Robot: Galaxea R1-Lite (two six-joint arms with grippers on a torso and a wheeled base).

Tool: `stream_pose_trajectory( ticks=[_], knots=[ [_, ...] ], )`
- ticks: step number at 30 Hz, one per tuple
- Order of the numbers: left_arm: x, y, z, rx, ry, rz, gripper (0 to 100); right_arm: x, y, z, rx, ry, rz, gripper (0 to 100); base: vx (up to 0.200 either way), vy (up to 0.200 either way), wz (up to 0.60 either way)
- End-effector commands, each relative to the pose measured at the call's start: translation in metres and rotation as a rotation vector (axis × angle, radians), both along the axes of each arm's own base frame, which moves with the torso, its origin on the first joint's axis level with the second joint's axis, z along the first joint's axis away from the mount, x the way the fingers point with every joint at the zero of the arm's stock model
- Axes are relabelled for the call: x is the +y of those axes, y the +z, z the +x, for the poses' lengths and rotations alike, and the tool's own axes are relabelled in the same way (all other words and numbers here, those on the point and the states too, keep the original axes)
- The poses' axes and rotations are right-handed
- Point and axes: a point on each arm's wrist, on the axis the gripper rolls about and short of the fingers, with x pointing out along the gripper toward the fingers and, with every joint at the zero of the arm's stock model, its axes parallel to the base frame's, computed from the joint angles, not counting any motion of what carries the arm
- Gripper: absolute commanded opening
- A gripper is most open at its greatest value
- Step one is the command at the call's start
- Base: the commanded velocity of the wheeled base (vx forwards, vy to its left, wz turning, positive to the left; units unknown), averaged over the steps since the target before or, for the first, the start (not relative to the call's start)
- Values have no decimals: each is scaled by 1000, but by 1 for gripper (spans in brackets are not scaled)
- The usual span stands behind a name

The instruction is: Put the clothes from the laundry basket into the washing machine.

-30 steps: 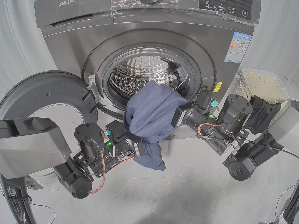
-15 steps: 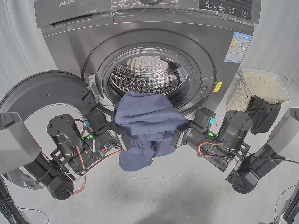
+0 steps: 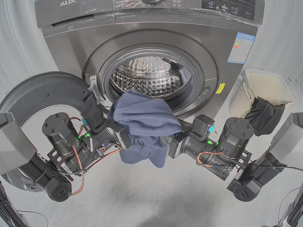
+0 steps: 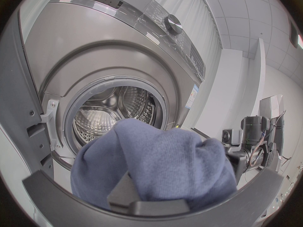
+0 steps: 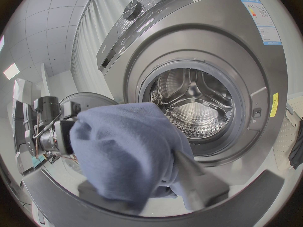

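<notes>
A second ago the right gripper held the cloth high against the drum mouth, while the left gripper sat low, under the hanging folds. Since then the left gripper has risen to the right one's level and the right one has dropped and drawn back from the washer. In the last half second both have edged toward the door side, taking the cloth along. Now the two grippers face each other with the cloth bunched between them. The left one is clamped on it, its fingers wrapped in fabric, while the right one is opening. The cloth arches up over both fingertips into a hump, and its loose tail droops below them. The hump's far edge overlaps the lower rim of the drum mouth, which lies just beyond the grippers. The cloth is outside the drum. The open door stands behind the left gripper. The basket stands well off behind the right arm, beside the washer, with a dark garment hanging over its rim.
</notes>
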Motion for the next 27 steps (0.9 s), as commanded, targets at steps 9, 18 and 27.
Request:
stream_pose_trajectory(
  ticks=[9, 18, 27],
  knots=[
    [8, 18, -12, -25, -11, -54, 0, -56, -2, -63, 46, 105, -66, 100, 0, 0, 0],
    [16, 7, -27, 11, -11, -3, 0, -89, -14, -46, 101, -65, -105, 100, 0, 0, 0],
    [18, -6, -32, 12, -6, 82, 0, -108, -23, -28, 132, -167, -112, 100, 0, 0, 0]
  ],
)
